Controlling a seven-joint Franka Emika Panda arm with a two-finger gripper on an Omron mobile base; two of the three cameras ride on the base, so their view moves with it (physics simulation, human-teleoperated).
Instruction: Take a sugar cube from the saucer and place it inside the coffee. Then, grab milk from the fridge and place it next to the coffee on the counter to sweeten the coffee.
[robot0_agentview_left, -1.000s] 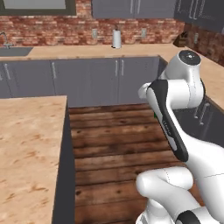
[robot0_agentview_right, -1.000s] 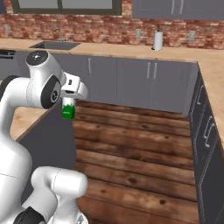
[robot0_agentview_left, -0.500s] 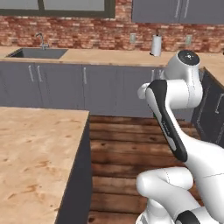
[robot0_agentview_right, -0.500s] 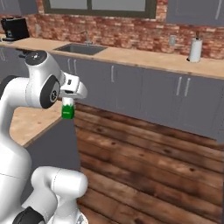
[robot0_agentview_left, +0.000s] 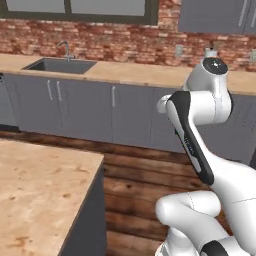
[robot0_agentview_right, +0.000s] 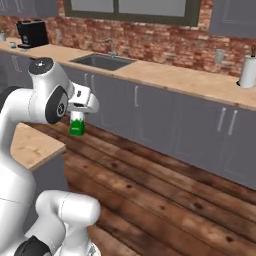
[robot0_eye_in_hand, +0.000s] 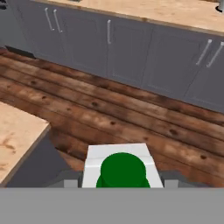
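With the milk (robot0_agentview_right: 76, 123) clamped between the jaws and hanging under the wrist, I judge I am in the carry step: fetched from the fridge, not yet set down by the coffee. In the hand view its green cap (robot0_eye_in_hand: 123, 171) sits square between the fingertips, so the grip looks centred. Nearest to me, the corner of the island desk (robot0_agentview_left: 45, 195) lies just beside and below the carton; that edge is what I watch as the base drives. Beyond it, the wooden floor (robot0_agentview_right: 165, 195) is open room, nothing standing on it. Farther off runs the row of grey cabinets (robot0_eye_in_hand: 127, 48) under the far counter (robot0_agentview_right: 185, 82), with a sink (robot0_agentview_right: 102, 61) and, far left, a black coffee machine (robot0_agentview_right: 31, 33). Next move calls for finding the mug and saucer, then lowering the carton upright beside them.
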